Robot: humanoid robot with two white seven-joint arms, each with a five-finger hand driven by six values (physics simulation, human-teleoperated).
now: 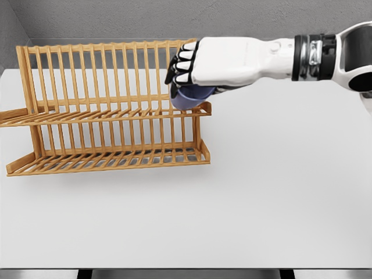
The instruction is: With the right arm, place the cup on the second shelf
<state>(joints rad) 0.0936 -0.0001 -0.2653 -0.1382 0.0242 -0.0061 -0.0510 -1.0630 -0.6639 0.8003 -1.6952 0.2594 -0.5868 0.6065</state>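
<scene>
Surface: I'm looking down on a plain white table (244, 203); matte, bare in front of me; its near edge runs along the bottom of my view with dark gaps under it.
Room: grey textured wall (116, 17) behind the table; a darker grey strip down the far left corner; nothing else back there that I can make out.
Rack: wooden dish rack (104, 110) on the left half of the table; two tiers of slats, upright rails along the back; the lower tier sits on the tabletop, the upper shelf juts out at mid-height; soft shadow beneath it.
Writing: no lettering I can read on the rack, the cup or the arm; I do see black and silver bands at the wrist, no text on them.
Right hand: my right hand (195, 72) reaches in from the right edge, white forearm level across the picture; fingers (181, 65) curled, dark knuckle joints facing the rack; it's clamped around the cup from above.
Cup: blue cup (192, 97); only its lower part shows under the palm; it's at the right end of the rack's upper shelf, bottom right down at the shelf's front rail; I can't tell whether it's touching the slats or just over them.
Left arm: not in my view.
</scene>
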